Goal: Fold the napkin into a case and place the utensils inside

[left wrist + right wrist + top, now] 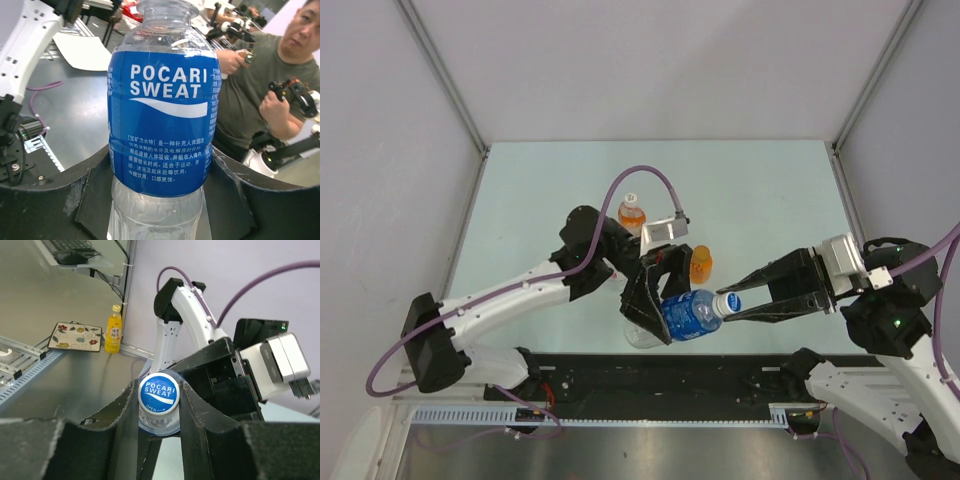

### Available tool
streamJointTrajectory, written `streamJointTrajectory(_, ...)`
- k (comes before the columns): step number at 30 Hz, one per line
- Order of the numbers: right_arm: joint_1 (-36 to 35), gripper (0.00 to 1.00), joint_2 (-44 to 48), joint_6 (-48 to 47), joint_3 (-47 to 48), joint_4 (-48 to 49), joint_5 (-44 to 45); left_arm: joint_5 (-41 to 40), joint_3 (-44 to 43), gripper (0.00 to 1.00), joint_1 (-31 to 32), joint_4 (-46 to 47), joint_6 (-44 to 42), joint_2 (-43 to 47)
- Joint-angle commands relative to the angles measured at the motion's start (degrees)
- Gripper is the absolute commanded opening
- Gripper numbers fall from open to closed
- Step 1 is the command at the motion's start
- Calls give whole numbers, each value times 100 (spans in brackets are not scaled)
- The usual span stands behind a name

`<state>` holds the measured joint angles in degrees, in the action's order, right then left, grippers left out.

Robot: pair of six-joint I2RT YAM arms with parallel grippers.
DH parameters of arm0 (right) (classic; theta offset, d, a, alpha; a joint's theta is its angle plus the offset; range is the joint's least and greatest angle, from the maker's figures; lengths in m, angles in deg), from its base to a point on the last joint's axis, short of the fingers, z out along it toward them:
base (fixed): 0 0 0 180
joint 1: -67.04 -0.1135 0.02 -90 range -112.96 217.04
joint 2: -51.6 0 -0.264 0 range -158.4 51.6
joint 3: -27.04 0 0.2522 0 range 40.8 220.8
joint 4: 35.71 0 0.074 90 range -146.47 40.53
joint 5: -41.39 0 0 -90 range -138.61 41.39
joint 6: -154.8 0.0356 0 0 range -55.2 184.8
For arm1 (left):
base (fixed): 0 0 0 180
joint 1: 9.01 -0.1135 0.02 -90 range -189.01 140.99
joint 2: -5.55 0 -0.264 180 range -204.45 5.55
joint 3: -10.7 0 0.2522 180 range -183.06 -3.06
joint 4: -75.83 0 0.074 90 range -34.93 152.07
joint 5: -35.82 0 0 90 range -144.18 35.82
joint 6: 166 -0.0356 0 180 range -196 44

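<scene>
Left jaws (160, 197) are clamped around the lower body of a blue-labelled Pocari Sweat bottle (165, 115), one black finger on each side. Right jaws (732, 303) are closed on the bottle's blue cap (159, 392), so the bottle spans from one pair to the other. Just beyond the left jaws sits an orange object (701, 264), and farther out a small orange-drink bottle (631, 212) stands upright on the pale green counter (770, 200).
</scene>
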<state>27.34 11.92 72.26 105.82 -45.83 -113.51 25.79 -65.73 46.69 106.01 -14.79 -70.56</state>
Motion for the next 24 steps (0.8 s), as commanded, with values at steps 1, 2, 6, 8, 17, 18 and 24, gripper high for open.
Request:
streamJointTrajectory(1, 120, 35, -5, 325, -147, -1032, 223, -1237, -552, 0, -68, -1516, -1864, 606)
streamJointTrajectory(2, 182, 48, 4, 387, -129, -1014, 302, -1351, -622, 0, -68, -2329, -2520, 720)
streamJointTrajectory(6, 217, 73, 22, 659, -24, -979, 855, -2263, -843, 0, -68, -3760, -3571, 932)
streamJointTrajectory(8, 235, 85, 74, 748, 37, -1014, 1136, -2572, -843, 0, -68, -4146, -3843, 1002)
streamJointTrajectory(17, 235, 93, 276, 1064, 178, -1234, 2920, -5295, -501, 0, -60, -4720, -4363, 1555)
streamJointTrajectory(18, 235, 93, 294, 1064, 178, -1304, 3122, -5568, -439, 0, -59, -4711, -4363, 1617)
streamJointTrajectory(24, 235, 93, 268, 1125, 170, -1585, 3870, -7721, -79, 0, -16, -4737, -4407, 2004)
